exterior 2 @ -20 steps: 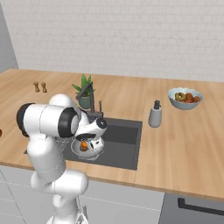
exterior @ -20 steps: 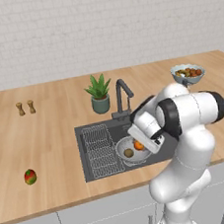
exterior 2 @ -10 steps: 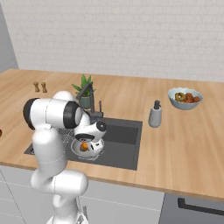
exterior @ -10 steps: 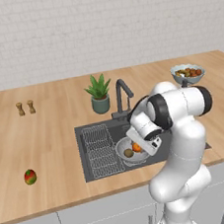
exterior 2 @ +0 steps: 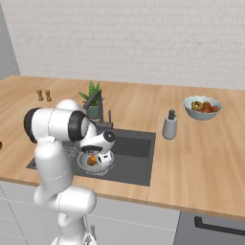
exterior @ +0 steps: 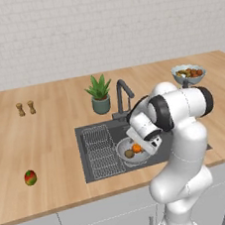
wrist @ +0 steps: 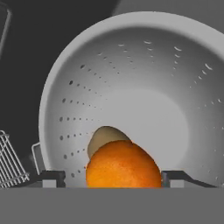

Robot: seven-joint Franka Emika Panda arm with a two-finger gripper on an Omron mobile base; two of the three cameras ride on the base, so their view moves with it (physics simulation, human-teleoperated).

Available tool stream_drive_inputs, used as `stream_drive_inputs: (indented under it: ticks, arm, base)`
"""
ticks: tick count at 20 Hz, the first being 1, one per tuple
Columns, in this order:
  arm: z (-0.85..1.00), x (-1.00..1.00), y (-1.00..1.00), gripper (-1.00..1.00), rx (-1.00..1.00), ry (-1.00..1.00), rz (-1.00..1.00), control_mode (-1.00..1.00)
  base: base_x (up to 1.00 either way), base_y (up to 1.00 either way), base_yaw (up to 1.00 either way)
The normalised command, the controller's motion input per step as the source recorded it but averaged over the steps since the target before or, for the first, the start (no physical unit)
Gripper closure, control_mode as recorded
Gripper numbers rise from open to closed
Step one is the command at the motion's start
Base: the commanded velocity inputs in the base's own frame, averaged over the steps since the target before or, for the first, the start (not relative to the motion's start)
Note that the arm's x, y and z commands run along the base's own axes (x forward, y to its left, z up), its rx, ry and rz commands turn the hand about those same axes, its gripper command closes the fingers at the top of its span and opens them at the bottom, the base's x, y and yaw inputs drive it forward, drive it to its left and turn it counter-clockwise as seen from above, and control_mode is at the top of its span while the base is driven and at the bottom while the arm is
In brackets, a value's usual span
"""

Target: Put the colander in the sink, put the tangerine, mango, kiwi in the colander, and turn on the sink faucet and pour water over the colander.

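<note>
The colander sits in the sink beside the wire rack, holding tangerine and kiwi. The mango lies near the surface's front left edge.

Potted plant behind basin; shakers left; fruit bowl, soap btl right.

Colander: silvery metal, smooth satin sheen, perforated in rows; tangerine inside it has a matt, finely dimpled orange skin, and the kiwi looks dull brown, texture too soft in the hand view to call fuzzy. Sink: dark grey matt basin with wire rack. Bench: light wood grain, low gloss; mango looks smooth-skinned.
</note>
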Motion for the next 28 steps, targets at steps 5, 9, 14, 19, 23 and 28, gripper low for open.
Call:
stream_drive_inputs:
  ticks: [5, 9, 14, 19, 23, 28]
  arm:
    - [0.5, 0.0, 0.0, -1.0, 0.0, -0.02, 0.0, -1.0]
    - [0.9, -0.09, -0.19, -1.0, 0.0, -0.1, 0.0, -1.0]
    - [1.0, -0.44, -0.58, -1.0, 0.0, -0.17, 0.0, -1.0]
    - [1.0, -0.4, -0.44, -1.0, 0.0, -0.16, 0.0, -1.0]
    - [1.0, -0.54, -0.11, -1.0, 0.0, -0.18, 0.0, -1.0]
    - [1.0, -0.78, 0.0, -1.0, 0.0, -0.19, 0.01, -1.0]
  base:
    - [0.0, 0.0, 0.0]
    - [0.0, 0.0, 0.0]
    - [0.0, 0.0, 0.0]
    - [0.0, 0.0, 0.0]
    - [0.0, 0.0, 0.0]
    - [0.0, 0.0, 0.0]
